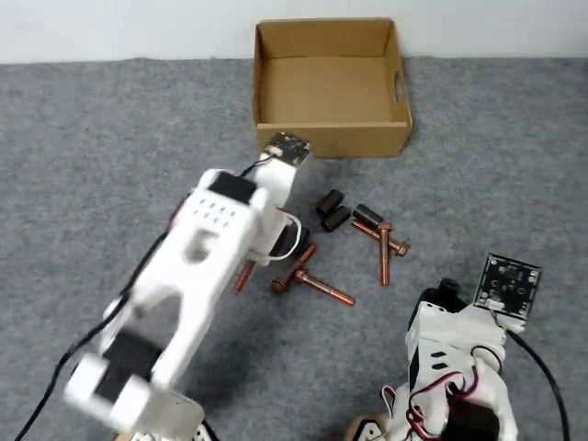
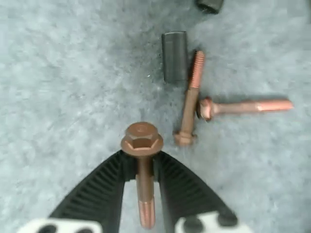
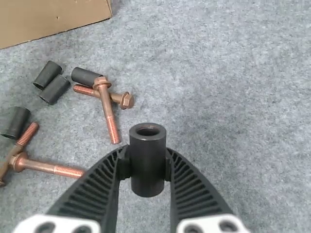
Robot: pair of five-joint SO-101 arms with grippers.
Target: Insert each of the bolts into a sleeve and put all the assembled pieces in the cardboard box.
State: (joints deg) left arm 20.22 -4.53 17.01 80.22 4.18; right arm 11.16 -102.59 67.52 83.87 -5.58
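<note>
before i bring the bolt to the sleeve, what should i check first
1. Bolt gripped: ok, the left gripper is shut on its shank below the head.
2. Sleeve gripped: ok, the right gripper is shut on its sides.
3. Sleeve bore open: ok at the mouth; deeper in, cannot tell.
4. Bolt lined up with the bore: not ok, the left arm and the right arm stand apart in the high view.
5. Threaded end leading: cannot tell; the head points away from the wrist.
6. Cardboard box ready: ok, open at the top.
</note>
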